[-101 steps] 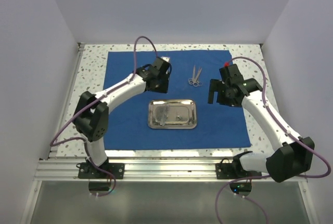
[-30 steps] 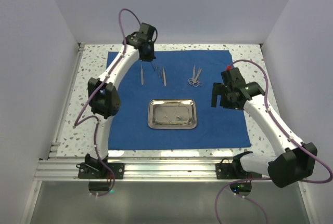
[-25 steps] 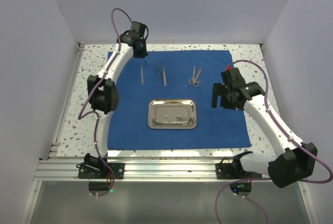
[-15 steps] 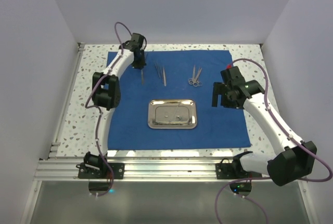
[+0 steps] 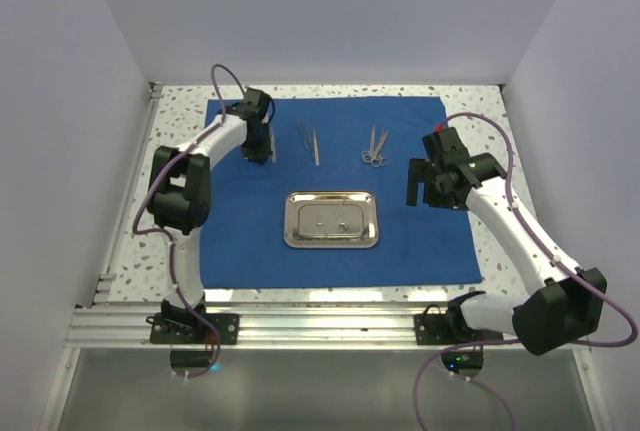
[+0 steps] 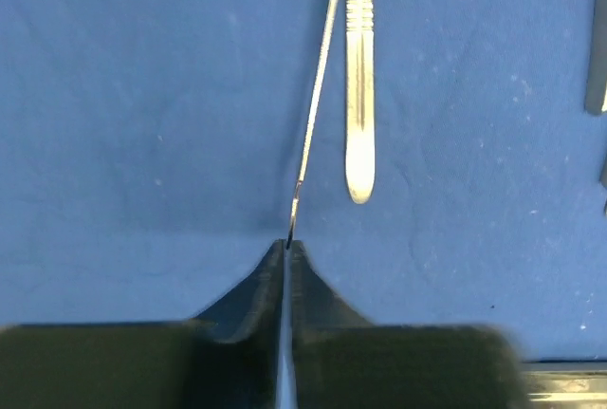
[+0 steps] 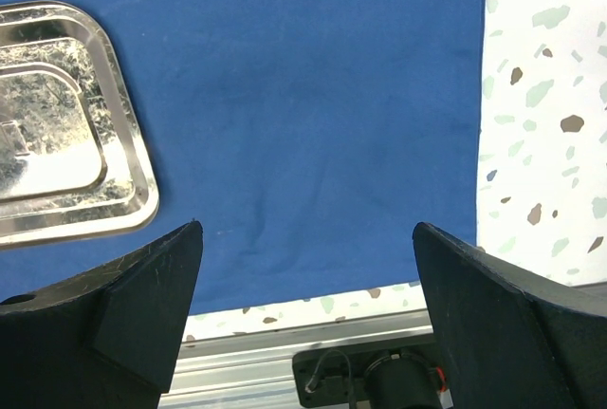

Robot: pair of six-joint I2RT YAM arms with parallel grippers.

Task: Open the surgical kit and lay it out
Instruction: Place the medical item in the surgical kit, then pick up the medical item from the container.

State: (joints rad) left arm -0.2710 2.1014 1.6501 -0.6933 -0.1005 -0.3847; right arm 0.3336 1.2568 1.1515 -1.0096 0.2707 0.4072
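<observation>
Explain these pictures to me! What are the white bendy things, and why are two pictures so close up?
Those are two robot arms, each ending in a two-finger gripper. The wide picture looks down from above; the close ones come from cameras on the wrists. A blue cloth is spread out, with a shiny steel tray and thin silver tools on it. The left gripper is shut, its tips at the end of a thin silver rod; whether it grips it, I cannot tell. The right gripper is wide open, holding nothing.
</observation>
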